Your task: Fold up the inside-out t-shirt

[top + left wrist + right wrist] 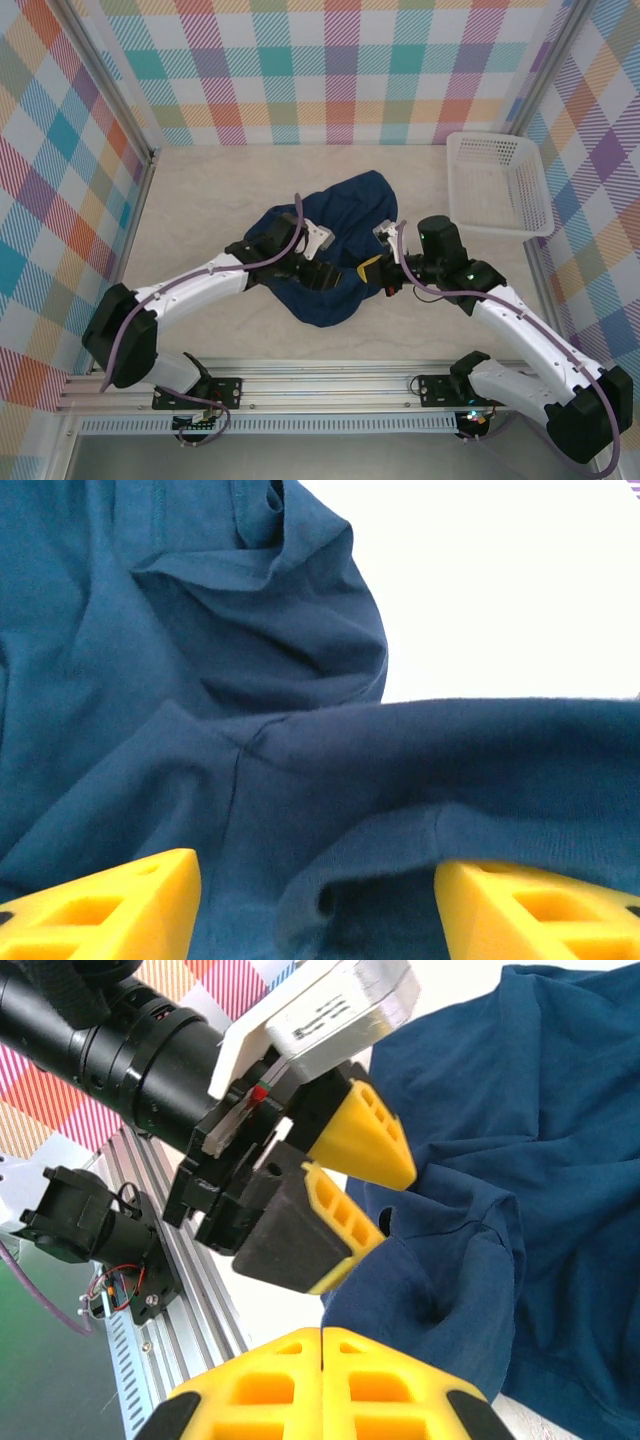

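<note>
The inside-out t-shirt (345, 215) is a dark navy heap, crumpled in the middle of the table. My left gripper (345, 276) hovers over its near edge. In the left wrist view that gripper (318, 900) is open, and a rolled hem of the t-shirt (400, 840) lies loose between the yellow fingers (110, 905). My right gripper (370, 268) comes in from the right. In its own view it (322, 1332) is shut, tips pressed together against a fold of the t-shirt (520, 1160), with no cloth visible between the pads. The left gripper (398, 1205) stands open just beyond it.
A white plastic basket (500, 185) stands at the back right against the checked wall. The aluminium rail (320, 375) carrying the arm bases runs along the near edge. Pale table surface (200, 200) surrounds the shirt.
</note>
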Robot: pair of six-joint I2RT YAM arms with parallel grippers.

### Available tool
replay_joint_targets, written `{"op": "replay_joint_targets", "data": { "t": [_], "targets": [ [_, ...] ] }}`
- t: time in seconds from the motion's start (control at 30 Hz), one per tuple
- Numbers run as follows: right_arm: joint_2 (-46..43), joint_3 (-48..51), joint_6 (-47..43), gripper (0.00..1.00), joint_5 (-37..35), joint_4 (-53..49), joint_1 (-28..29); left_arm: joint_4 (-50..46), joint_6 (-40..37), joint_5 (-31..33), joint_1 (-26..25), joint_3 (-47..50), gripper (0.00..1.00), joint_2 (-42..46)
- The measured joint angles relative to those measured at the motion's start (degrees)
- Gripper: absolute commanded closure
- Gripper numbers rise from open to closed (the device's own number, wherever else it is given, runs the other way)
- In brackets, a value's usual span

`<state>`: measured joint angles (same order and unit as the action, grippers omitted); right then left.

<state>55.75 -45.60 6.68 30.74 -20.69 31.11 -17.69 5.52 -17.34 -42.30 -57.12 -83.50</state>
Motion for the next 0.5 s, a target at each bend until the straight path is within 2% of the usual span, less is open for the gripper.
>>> {"op": "replay_joint_targets", "data": {
  "t": [0.2,0.3,0.4,0.5],
  "targets": [
    [-0.6,0.5,0.2,1.00,-0.3,0.0,0.0,0.3,-1.9,-2.4,-0.1,-2.8,0.75,-5.0],
    [-1.8,0.6,0.4,1.00,-1.9,-0.5,0.0,0.1,-1.9,-2.3,-0.1,-3.0,0.85,-5.1],
    [-3.0,0.6,0.5,1.00,-4.5,-1.2,0.0,-0.3,-0.9,-0.3,0.0,-3.0,0.90,-3.9],
    [-3.5,0.6,0.6,1.00,-7.0,-1.6,0.0,-0.3,1.1,2.5,0.1,-2.0,0.93,1.2]
  ]
}}
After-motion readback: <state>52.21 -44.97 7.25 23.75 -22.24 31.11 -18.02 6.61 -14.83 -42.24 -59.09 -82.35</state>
